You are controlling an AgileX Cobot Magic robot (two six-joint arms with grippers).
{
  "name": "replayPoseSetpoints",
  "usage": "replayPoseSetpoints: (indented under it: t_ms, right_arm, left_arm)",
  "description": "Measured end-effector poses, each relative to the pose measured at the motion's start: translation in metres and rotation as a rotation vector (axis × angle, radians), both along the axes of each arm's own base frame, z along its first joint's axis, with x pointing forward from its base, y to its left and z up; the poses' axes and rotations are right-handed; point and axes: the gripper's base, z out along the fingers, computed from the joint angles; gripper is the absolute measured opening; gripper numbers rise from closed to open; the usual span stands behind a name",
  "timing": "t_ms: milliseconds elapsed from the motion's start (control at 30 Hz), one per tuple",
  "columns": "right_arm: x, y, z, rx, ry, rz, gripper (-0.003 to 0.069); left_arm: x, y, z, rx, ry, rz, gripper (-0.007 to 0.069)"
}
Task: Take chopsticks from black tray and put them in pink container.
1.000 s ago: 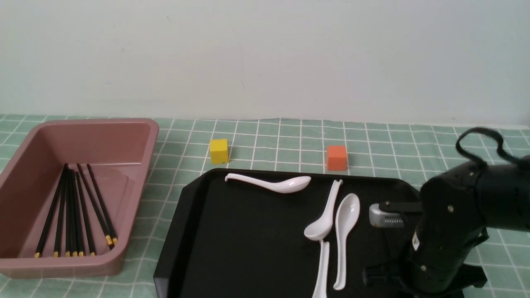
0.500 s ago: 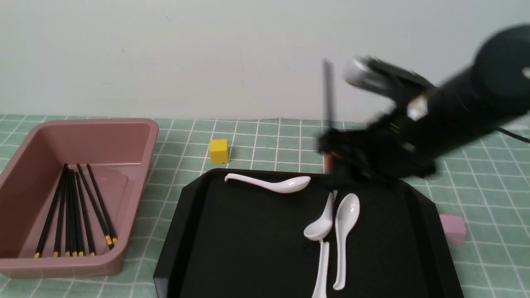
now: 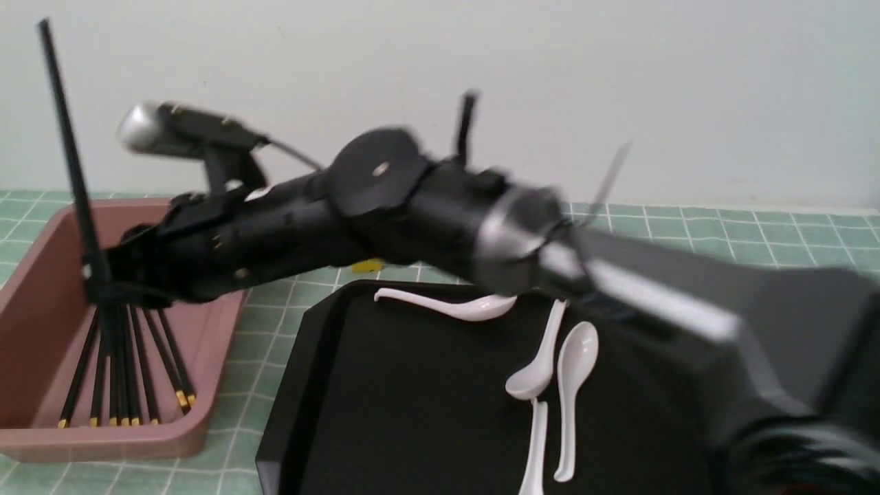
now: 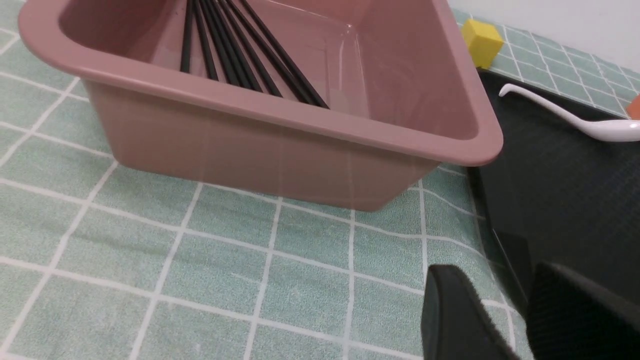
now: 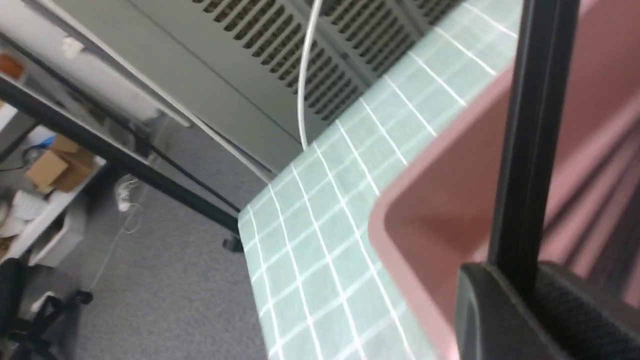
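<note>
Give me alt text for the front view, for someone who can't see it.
The right gripper holds one chopstick nearly upright over the pink container, where several chopsticks lie. White spoons lie on the black tray beside it.

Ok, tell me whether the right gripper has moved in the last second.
Yes. The right gripper has swung left, from the right side of the black tray to above the pink bin, carrying a chopstick upright.
</note>
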Motion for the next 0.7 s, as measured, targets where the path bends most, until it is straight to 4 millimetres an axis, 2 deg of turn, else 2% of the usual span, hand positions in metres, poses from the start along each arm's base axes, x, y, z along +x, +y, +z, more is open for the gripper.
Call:
replayPoseSetpoints:
  t_ms: [100,200,267,400,433,467,500,600,700]
  right_arm:
    - [0.011,0.014,-0.025,0.003,-0.001,0.007,0.0152]
    - [0.016,0.019,-0.041,-0.014,0.001,0.008,0.0219]
    - [0.017,0.018,-0.043,-0.038,-0.018,0.012,0.0258]
    - [0.021,0.006,-0.036,-0.105,0.0,0.019,0.0273]
    - [0.024,-0.005,-0.024,-0.146,0.009,0.024,0.0264]
    - [0.025,-0.007,-0.025,-0.156,0.014,0.025,0.0264]
    - [0.026,-0.016,-0.013,-0.182,0.012,0.028,0.025]
    - [0.026,-0.065,0.043,-0.324,-0.001,0.027,0.0173]
    - [0.005,-0.109,0.107,-0.424,-0.07,0.024,0.0089]
  left_arm:
    - [0.0,0.0,0.0,0.0,0.0,0.0,0.0239]
    - [0.0,0.0,0.0,0.0,0.0,0.0,0.0239]
    - [0.0,0.0,0.0,0.0,0.0,0.0,0.0239]
    - [0.0,0.0,0.0,0.0,0.0,0.0,0.0239]
    - [0.0,0.0,0.0,0.0,0.0,0.0,0.0239]
    - [0.0,0.0,0.0,0.0,0.0,0.0,0.0239]
    - [0.0,0.0,0.0,0.0,0.0,0.0,0.0239]
    - [0.0,0.0,0.0,0.0,0.0,0.0,0.0239]
    - [0.0,0.0,0.0,0.0,0.0,0.0,0.0239]
